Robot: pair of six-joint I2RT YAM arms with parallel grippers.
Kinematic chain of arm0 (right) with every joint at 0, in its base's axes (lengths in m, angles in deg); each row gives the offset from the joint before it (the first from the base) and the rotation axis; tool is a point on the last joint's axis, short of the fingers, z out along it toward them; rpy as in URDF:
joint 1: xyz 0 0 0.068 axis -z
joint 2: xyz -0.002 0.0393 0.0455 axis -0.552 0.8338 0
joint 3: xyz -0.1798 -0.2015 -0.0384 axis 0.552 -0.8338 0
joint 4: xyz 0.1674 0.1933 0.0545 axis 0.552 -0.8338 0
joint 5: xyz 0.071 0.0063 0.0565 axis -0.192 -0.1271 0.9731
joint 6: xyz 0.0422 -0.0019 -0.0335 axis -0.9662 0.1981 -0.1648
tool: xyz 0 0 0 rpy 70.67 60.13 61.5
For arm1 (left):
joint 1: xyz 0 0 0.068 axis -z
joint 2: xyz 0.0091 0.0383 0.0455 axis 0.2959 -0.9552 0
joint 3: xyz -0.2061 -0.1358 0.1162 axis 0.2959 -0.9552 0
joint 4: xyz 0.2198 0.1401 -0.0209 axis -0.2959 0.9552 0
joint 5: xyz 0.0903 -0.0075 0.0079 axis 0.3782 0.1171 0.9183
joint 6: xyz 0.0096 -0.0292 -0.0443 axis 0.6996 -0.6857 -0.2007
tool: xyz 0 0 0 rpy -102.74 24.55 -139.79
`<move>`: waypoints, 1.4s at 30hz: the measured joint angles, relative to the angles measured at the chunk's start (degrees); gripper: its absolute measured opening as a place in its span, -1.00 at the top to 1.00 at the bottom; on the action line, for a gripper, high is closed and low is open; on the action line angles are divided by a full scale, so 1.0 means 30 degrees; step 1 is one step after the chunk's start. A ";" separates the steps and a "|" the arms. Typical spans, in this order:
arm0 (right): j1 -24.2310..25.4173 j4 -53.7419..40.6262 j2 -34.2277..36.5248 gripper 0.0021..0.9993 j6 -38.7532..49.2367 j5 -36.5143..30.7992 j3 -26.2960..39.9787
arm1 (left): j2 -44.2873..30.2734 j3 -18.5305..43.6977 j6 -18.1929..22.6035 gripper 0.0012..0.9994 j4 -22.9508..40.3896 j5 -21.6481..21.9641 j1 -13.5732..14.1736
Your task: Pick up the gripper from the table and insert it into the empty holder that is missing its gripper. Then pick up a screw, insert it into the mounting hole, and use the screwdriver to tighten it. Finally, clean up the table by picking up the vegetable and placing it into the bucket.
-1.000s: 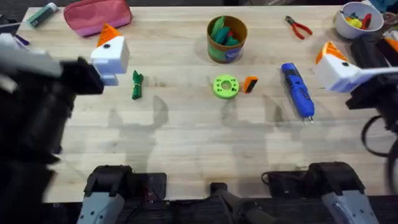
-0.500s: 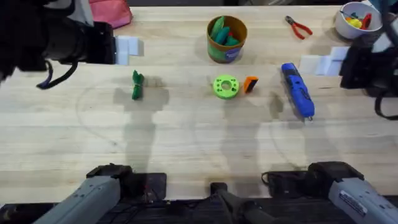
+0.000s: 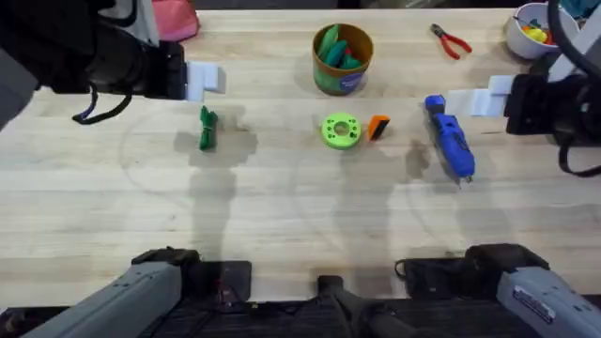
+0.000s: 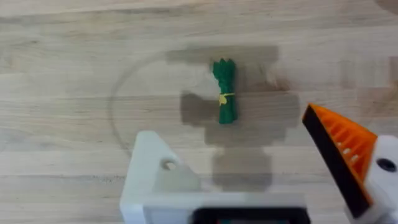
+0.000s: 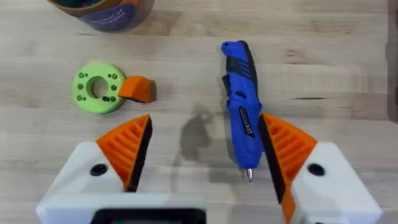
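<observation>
Both end effectors (image 5: 202,168) wide open, empty.

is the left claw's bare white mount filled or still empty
Empty. On the left claw, one white plastic finger mount shows only a bare screw hole, while the other carries an orange ribbed pad.
</observation>
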 joint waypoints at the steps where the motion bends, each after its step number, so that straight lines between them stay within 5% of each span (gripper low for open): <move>1: 0.0000 0.0000 0.0000 -0.99 0.0000 0.0000 0.0000 | -0.0020 0.0007 -0.0021 -0.97 0.0190 -0.0012 -0.0041; 8: 0.0000 0.0000 0.0000 -0.99 0.0000 0.0000 0.0000 | -0.2348 0.0000 -0.0429 -0.97 0.1074 -0.0487 -0.0810; 23: 0.0000 -0.0012 0.0000 -0.99 -0.0005 0.0000 0.0000 | -1.0106 -0.0022 -0.0357 -0.98 -0.1590 -0.1005 -0.1164; 38: 0.0000 -0.0008 0.0000 -0.99 0.0000 0.0000 0.0000 | -1.0963 -0.0036 -0.0350 -0.80 -0.1462 -0.0991 -0.1681; 42: 0.0000 -0.0008 0.0006 -0.99 -0.0006 0.0000 0.0000 | -1.0963 -0.0036 -0.0363 -0.50 -0.1469 -0.0984 -0.1681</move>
